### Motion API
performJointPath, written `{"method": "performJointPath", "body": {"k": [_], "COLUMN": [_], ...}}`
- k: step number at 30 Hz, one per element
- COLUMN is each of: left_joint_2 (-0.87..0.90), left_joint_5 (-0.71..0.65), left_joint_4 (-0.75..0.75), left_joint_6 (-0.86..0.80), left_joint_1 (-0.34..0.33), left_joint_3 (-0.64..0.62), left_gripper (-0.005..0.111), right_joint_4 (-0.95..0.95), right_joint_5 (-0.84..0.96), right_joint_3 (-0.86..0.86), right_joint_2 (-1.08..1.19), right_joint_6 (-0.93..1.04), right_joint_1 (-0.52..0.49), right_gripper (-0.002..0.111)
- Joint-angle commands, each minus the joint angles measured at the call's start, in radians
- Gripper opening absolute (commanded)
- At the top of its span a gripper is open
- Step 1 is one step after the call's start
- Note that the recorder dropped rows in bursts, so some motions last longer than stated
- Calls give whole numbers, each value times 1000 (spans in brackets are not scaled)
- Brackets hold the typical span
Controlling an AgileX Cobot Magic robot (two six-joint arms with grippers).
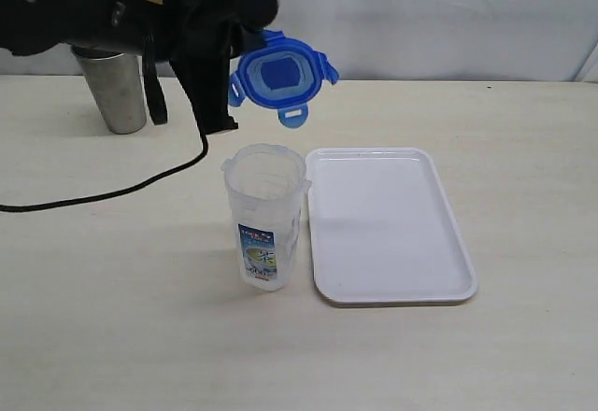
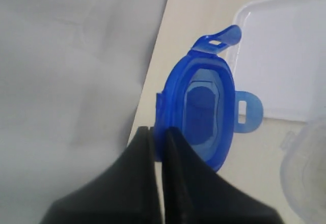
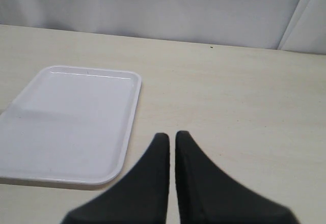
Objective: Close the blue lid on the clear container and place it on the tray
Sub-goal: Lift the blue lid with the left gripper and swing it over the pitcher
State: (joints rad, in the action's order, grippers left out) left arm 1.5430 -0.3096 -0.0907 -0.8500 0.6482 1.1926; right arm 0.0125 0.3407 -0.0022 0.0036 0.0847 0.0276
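Note:
My left gripper point(image 2: 157, 131) is shut on the rim of the blue lid point(image 2: 204, 114), which hangs in the air with its flaps spread. In the exterior view the blue lid point(image 1: 280, 76) is held tilted above and slightly behind the clear container point(image 1: 265, 217), which stands upright and uncovered on the table, its printed label facing the camera. The white tray point(image 1: 388, 224) lies flat just right of the container with nothing on it. My right gripper point(image 3: 172, 136) is shut with nothing in it, over the table beside the tray point(image 3: 66, 122); it does not show in the exterior view.
A steel cup point(image 1: 112, 89) stands at the back left, partly behind the left arm point(image 1: 140, 5). A black cable point(image 1: 112, 191) trails across the table left of the container. A white backdrop closes off the far edge.

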Motion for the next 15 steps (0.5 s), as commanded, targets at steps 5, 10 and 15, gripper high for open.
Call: {"method": "performJointPath", "body": {"k": [5,10,15], "left_joint_2": [-60,-113,-149], "left_joint_5": [-133,-167,-171], "left_joint_4": [-789,-1055,-1101], "left_joint_6": [749,1019,1093], "left_joint_1": [156,220,224], "left_joint_3": [-78,-170,-227], "left_gripper": [0,0,0], "right_joint_4": [0,0,0], "right_joint_5": [1,1,1], "right_joint_3": [2,2,2], "right_joint_2": [-4,-4,-4], "right_joint_6": [-3,-3,-3], "right_joint_1": [-2,-2,-2], "right_gripper": [5,5,5]}}
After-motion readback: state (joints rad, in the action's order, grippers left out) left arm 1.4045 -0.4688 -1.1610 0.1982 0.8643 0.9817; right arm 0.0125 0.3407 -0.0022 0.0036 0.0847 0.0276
